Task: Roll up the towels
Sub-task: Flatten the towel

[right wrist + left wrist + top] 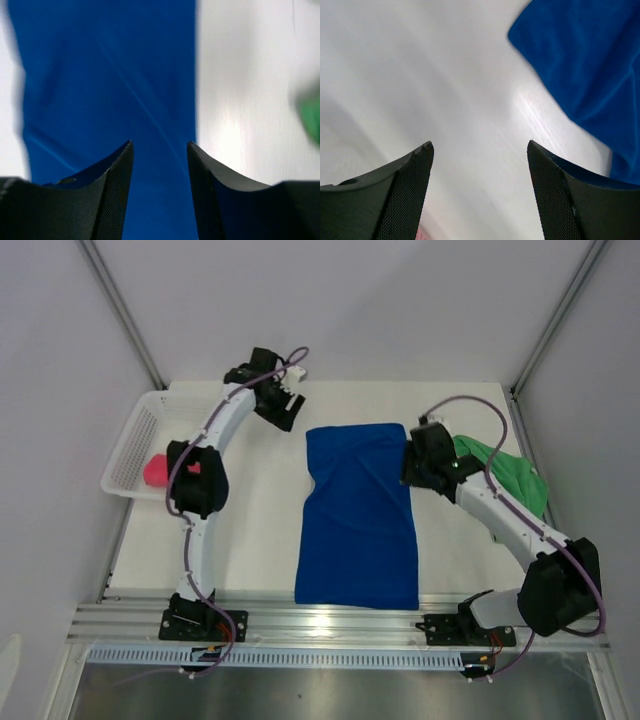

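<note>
Towels sit in three places. The blue towel (358, 515) lies spread flat as a long rectangle down the middle of the bench (260, 540), its near edge at the lower centre of the top view. That looks like the layout a roll needs: smoothed out, with one short end to start from. The green towel (515, 480) is bunched at the right side, partly behind the right arm, probably parked there to wait its turn. The pink-red towel (155, 472) rests in the white mesh basket (135, 430) at the left, which seems to be where finished or waiting cloths go.

The right gripper (160, 145) hangs over the far right corner of the blue towel, jaws partly apart and clamped on nothing, blue fabric showing through the gap. Its wrist view is blurred, but the fingertips are well above the cloth.

The left gripper (480, 147) hovers near the far left corner, in the upper centre of the top view, jaws wide apart and empty, over bare bench with the towel's edge just to one side.

With both arms at the far end, the likely plan is to pinch that edge and roll it toward the near side.
</note>
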Robot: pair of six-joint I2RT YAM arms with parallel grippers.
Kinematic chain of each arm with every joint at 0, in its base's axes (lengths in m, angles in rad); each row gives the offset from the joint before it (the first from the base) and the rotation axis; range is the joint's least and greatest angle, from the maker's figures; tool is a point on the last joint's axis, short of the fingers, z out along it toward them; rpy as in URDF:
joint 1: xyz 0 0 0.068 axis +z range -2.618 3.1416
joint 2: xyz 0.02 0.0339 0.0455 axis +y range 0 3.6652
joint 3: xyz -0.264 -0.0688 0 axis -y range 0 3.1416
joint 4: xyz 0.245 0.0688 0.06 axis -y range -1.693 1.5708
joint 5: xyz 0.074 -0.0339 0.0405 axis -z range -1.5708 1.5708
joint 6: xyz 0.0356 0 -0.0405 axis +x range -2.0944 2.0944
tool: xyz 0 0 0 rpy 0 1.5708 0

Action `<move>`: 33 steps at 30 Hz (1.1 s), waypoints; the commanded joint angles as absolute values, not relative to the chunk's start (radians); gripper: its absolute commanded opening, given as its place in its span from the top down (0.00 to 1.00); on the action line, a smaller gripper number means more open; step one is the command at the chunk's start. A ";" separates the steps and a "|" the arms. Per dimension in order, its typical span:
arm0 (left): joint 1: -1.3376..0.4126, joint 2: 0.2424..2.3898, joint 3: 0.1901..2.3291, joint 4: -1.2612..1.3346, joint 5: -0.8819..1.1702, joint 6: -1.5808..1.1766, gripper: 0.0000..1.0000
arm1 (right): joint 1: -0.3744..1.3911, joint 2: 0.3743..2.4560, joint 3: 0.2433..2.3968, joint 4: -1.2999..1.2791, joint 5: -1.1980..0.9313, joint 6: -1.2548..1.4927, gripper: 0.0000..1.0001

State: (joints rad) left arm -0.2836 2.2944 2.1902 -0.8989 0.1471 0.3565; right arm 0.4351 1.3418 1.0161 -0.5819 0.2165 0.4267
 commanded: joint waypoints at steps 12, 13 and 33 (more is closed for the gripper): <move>-0.071 1.680 1.651 -0.921 0.336 0.305 0.21 | 0.601 2.342 2.125 -0.337 0.037 0.238 0.59; -0.066 1.663 1.635 -0.911 0.328 0.305 0.21 | 0.604 2.394 2.185 -0.342 0.032 0.251 0.60; 0.046 1.651 1.589 -0.882 0.485 0.288 0.21 | 0.652 2.694 2.405 -0.500 0.137 0.380 0.90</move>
State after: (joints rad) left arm 0.0296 1.6569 1.5463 -0.8978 0.4347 0.3031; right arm 0.6327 2.6701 2.3779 -0.4088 0.1055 0.3542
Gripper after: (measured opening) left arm 0.787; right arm 0.139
